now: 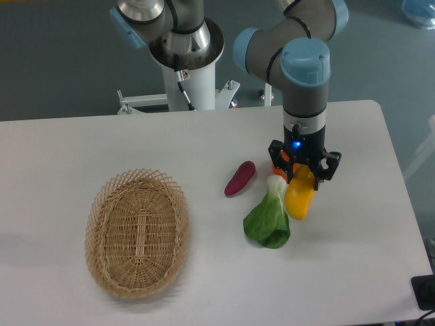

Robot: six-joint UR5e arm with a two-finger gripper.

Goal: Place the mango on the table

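Note:
The mango (pixel 299 198) is a yellow-orange oval fruit at the right middle of the white table (pixel 204 142). Its upper end sits between the fingers of my gripper (pixel 303 174), which points straight down and is shut on it. Its lower end reaches down beside the green leafy vegetable, low over the tabletop or touching it; I cannot tell which. The gripper body hides the top of the mango.
A green leafy vegetable (pixel 269 221) lies just left of the mango, touching or nearly touching it. A purple vegetable (pixel 240 178) lies further left. A small orange-red item (pixel 278 171) peeks out behind the gripper's finger on the left of the picture. An oval wicker basket (pixel 138 232) stands at the front left.

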